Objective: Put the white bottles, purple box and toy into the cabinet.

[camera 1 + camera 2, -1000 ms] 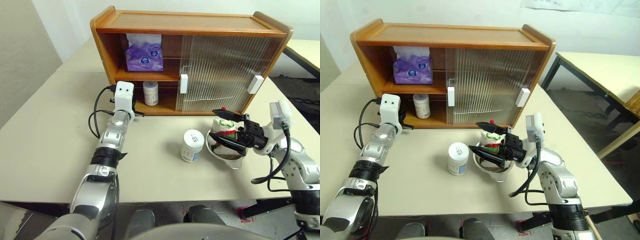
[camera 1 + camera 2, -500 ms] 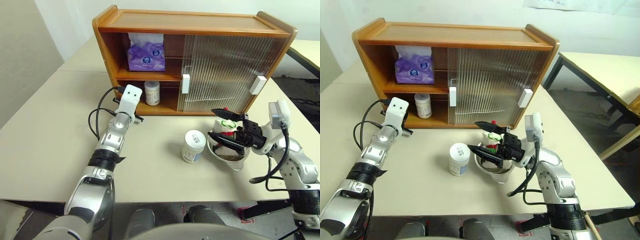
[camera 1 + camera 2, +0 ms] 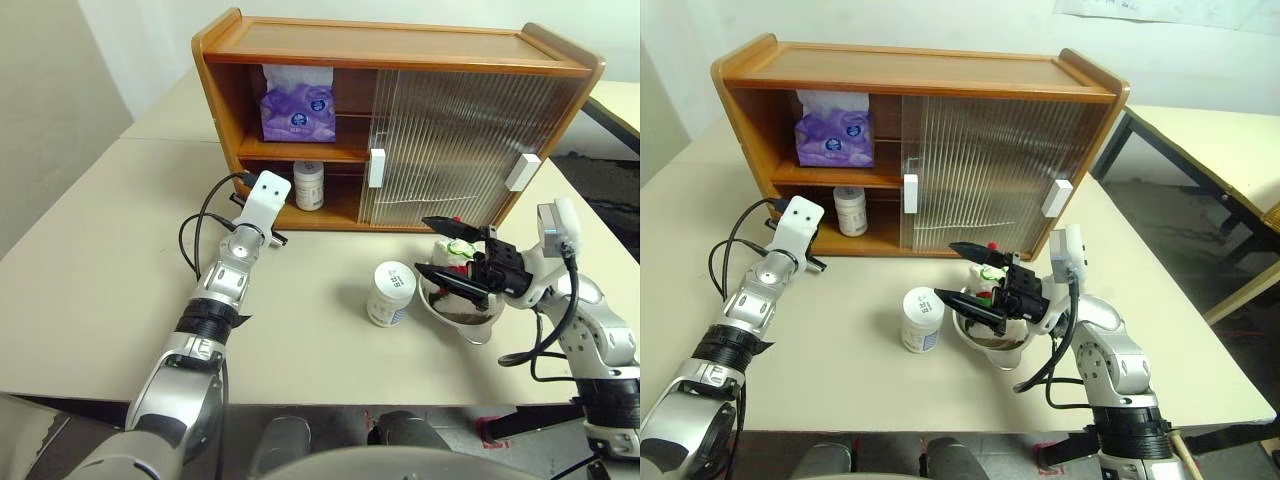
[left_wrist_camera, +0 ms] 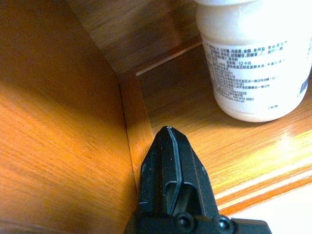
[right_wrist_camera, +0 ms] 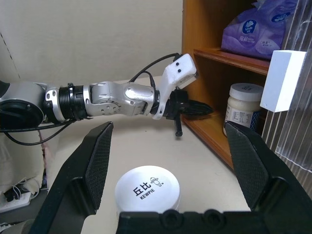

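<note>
The cabinet (image 3: 400, 45) stands at the back of the table with its left part uncovered. The purple box (image 3: 297, 110) sits on its upper shelf. One white bottle (image 3: 308, 185) stands on the lower shelf, and a second white bottle (image 3: 391, 293) stands on the table. The toy (image 3: 452, 252) sits in a white bowl (image 3: 470, 320). My right gripper (image 3: 421, 245) is open and points left, one finger above the toy and one in front of it. My left gripper (image 4: 168, 134) is shut and empty at the lower shelf's front left corner, apart from the bottle there.
Both ribbed sliding doors (image 3: 450, 140) cover the cabinet's middle and right, with white handles (image 3: 377, 167). A black cable (image 3: 195, 235) loops beside my left wrist. Bare table lies to the left and along the front edge. Another table (image 3: 1200, 140) stands to the right.
My left wrist has rolled, so its white camera block now leans to the right. The whole picture has shifted a little. The right arm, bottles and toy have not moved.
</note>
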